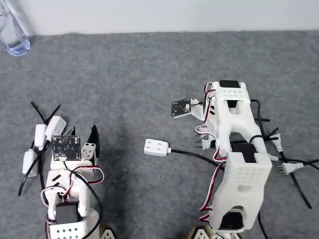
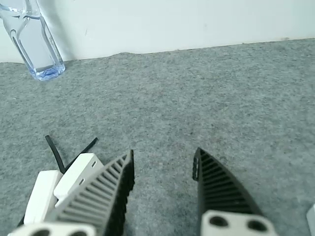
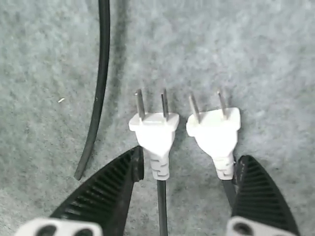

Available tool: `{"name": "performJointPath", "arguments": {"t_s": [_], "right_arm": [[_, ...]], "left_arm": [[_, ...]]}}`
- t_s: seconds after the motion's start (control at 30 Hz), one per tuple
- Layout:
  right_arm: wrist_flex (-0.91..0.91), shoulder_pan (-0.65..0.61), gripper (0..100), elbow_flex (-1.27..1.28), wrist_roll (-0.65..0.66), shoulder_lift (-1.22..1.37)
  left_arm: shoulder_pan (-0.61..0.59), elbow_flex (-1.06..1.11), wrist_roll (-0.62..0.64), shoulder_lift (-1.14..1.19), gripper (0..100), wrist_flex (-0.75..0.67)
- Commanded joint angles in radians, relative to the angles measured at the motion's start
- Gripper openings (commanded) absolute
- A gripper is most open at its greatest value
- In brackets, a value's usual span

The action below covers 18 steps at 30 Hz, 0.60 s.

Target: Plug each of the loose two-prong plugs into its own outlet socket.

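Note:
Two white two-prong plugs (image 3: 155, 130) (image 3: 215, 129) lie side by side on the grey carpet, prongs pointing away from my right gripper (image 3: 189, 160). That gripper is open just behind them, one black finger on the outer side of each plug, holding nothing. A white outlet socket (image 1: 155, 147) on a black cable lies mid-table, left of the right arm. Two more loose plugs (image 1: 275, 140) (image 1: 283, 169) lie to that arm's right. My left gripper (image 2: 164, 155) is open over bare carpet, next to a cluster of white outlet sockets (image 2: 74, 177) (image 1: 54, 125).
A clear glass bottle (image 2: 32, 42) (image 1: 12, 37) stands at the far left corner by the white wall. A black cable (image 3: 98, 83) runs beside the two plugs. Several black cables tangle at the right arm's side (image 1: 299, 172).

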Motion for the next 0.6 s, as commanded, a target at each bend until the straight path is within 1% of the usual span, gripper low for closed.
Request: {"name": "performJointPath", "arguments": {"t_s": [0.0, 0.1, 0.27, 0.47, 0.57], "right_arm": [[-0.022, -0.024, 25.9, 0.035, -0.005, 0.007], [-0.038, -0.024, 26.2, 0.031, -0.009, -0.021], [-0.001, -0.025, 26.2, 0.031, -0.011, -0.096], [-0.013, -0.024, 26.2, 0.029, -0.009, -0.097], [-0.05, -0.03, 26.2, 0.031, -0.011, -0.077]], "left_arm": [[0.012, -0.008, -0.006, -0.014, 18, -0.011], [0.012, -0.008, -0.006, -0.014, 18, -0.009], [0.012, -0.008, -0.006, -0.014, 18, -0.011], [0.012, -0.008, -0.006, -0.014, 18, -0.011], [0.012, -0.008, -0.006, -0.014, 18, -0.009]]}}
